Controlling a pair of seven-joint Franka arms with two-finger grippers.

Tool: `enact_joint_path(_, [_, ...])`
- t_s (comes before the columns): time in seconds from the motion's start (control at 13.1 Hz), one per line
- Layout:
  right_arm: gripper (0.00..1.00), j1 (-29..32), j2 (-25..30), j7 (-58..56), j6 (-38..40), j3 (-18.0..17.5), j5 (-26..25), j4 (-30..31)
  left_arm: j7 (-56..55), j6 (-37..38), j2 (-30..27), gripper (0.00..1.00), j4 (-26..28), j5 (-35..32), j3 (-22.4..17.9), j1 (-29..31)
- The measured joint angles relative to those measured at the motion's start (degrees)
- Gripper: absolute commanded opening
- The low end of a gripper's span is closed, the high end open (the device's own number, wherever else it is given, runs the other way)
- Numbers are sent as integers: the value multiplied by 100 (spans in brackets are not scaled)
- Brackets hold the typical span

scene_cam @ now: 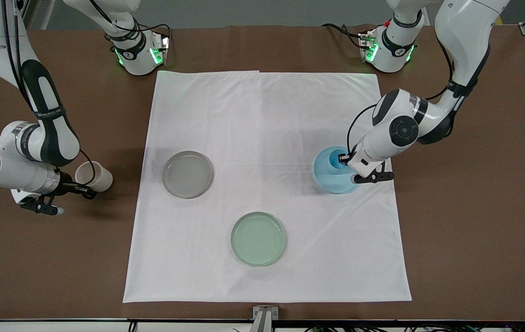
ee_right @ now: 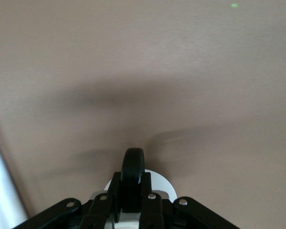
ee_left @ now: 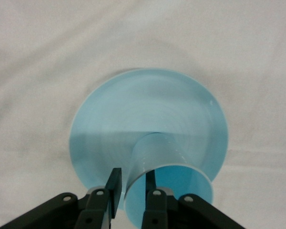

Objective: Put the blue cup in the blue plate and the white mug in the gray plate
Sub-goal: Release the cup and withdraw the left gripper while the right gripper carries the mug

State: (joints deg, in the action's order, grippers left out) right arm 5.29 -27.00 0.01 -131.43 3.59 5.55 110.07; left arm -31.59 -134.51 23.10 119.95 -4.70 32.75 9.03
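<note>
Tabletop (scene_cam: 474,230) brown, w/ white cloth (scene_cam: 267,138) spread mid-table. Three plates on cloth: gray plate (scene_cam: 187,174) toward right arm's end, pale green plate (scene_cam: 258,239) nearest front cam, blue plate (scene_cam: 331,182) toward left arm's end.

Left end effector (scene_cam: 346,162) over blue plate, fingers (ee_left: 113,188) slightly open around rim wall of blue cup (ee_left: 157,167). Cup is over or in the plate, tilted; can't tell if base is touching yet. Being released.

Right end effector (scene_cam: 88,189) off the cloth, over bare tabletop at right arm's end, clamped on dark handle of white mug (scene_cam: 94,176). Mug tipped sideways, well apart from gray plate.

Progress est.: cup placement nearly done, release under way. Mug half: carry to gray plate + set-down left. Gray plate empty.
</note>
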Motion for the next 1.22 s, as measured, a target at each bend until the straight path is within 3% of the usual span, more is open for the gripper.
enact_joint_path(0.31, [0, -526, 349, 341, 482, -109, 482, -74, -3, 229, -35, 100, -507, 0, -11, 81])
enact_joint_path(0.61, [0, -1459, 421, 1609, 520, -141, 812, -57, 1, 2193, -364, 100, -2162, -14, -25, 366])
enact_joint_path(0.76, [0, -2022, 422, 2466, 471, -146, 812, -50, 9, 2726, -464, 100, -2813, -147, -38, 511])
enact_joint_path(0.99, [0, -2565, 422, 3292, 391, -135, 745, -2, 399, 2957, -671, 100, -3061, -324, -43, 801])
enact_joint_path(1.22, [0, -2821, 419, 3927, 305, -132, 300, 81, 1068, 3291, -1051, 100, -3115, -326, -45, 1136])
